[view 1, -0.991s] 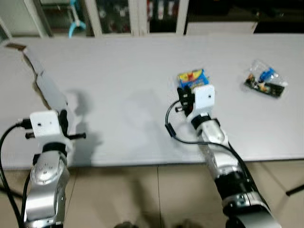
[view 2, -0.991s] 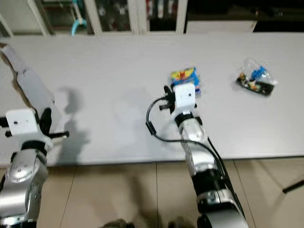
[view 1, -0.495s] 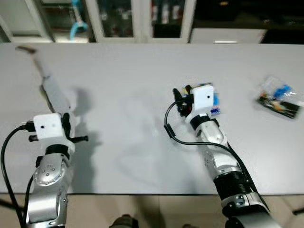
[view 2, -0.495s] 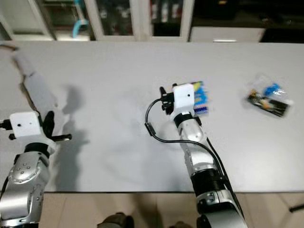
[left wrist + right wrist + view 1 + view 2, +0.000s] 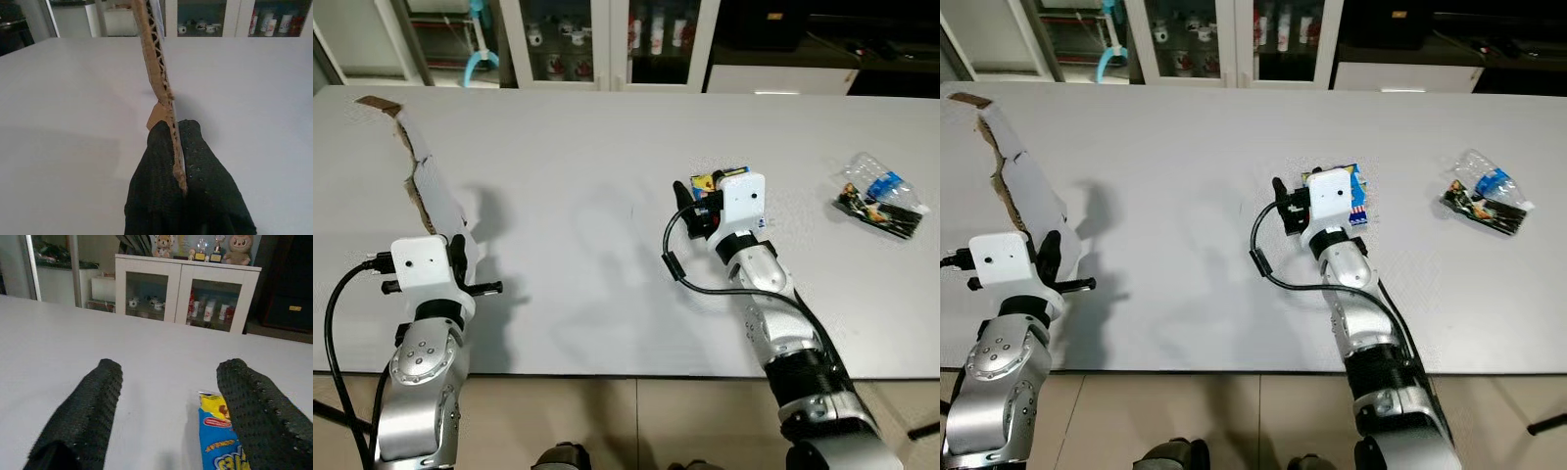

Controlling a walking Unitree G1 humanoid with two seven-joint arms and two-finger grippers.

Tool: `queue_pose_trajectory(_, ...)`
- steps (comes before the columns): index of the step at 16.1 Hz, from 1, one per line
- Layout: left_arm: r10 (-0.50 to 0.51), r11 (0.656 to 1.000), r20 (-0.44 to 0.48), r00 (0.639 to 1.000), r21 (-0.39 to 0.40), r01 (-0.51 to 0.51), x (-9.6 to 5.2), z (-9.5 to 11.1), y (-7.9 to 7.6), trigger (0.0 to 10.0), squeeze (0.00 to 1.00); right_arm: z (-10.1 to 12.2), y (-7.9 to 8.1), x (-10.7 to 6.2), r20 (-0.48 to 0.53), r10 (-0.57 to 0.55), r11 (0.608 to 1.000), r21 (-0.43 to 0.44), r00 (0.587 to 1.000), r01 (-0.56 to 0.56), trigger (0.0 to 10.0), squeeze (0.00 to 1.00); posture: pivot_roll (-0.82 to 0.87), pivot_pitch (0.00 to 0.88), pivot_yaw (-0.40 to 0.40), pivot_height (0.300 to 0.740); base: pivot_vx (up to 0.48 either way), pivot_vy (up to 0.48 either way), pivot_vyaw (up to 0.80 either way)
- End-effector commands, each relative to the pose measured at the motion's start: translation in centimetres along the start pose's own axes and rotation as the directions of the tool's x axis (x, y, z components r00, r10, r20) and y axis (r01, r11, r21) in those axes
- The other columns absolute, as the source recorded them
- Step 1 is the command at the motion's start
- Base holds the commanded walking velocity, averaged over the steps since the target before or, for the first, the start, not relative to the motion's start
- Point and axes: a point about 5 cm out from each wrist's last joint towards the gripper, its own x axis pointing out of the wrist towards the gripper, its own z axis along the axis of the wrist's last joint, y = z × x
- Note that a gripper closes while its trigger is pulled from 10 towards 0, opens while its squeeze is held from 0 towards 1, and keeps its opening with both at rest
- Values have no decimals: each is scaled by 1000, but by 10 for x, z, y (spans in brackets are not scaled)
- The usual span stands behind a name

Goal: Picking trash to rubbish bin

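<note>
A long torn strip of cardboard point(image 5: 426, 186) stands up from my left gripper point(image 5: 178, 161), which is shut on its lower end over the table's left side. A blue and yellow snack wrapper point(image 5: 1356, 189) lies flat on the grey table point(image 5: 578, 166) near the middle. My right gripper point(image 5: 171, 396) is open above the table, with the wrapper point(image 5: 220, 440) below it. A crumpled clear plastic bottle point(image 5: 879, 194) with a blue label lies at the table's right.
White glass-door cabinets point(image 5: 607, 39) stand behind the table's far edge. The table's near edge point(image 5: 626, 375) runs just in front of me, with tiled floor below. A wide bare stretch of table separates the two arms.
The camera view has shifted, showing more of the table's far side. My right gripper stays at the wrapper. My left gripper still holds the cardboard upright.
</note>
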Motion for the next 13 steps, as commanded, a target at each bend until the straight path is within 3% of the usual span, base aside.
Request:
queue_pose_trajectory(1,17,1000,0,1000,-6,-17,-2,0,1,10000,0,0,-4,3,-15,3,1000,0,1000,-3,10000,1000,25,110,-4,740,0,0,0)
queue_pose_trajectory(6,5,1000,-8,1000,-13,-5,-7,-2,-2,10000,0,-1,-15,3,-47,-11,1000,-21,999,10,10000,1000,18,144,-2,740,0,0,0)
queue_pose_trajectory(7,6,1000,-19,1000,-10,-6,-9,-4,-1,10000,0,-2,-15,4,-59,-2,1000,-20,998,1,10000,114,21,156,-1,740,0,0,0)
queue_pose_trajectory(8,7,1000,-28,1000,-6,-7,-15,-5,1,10000,0,-2,-16,5,-64,9,1000,-22,998,-10,10000,0,26,180,0,740,0,0,0)
queue_pose_trajectory(13,-11,1000,-63,998,1,11,-28,-9,1,10000,0,11,-15,13,-29,51,997,-54,998,-53,10000,0,43,234,9,740,0,0,0)
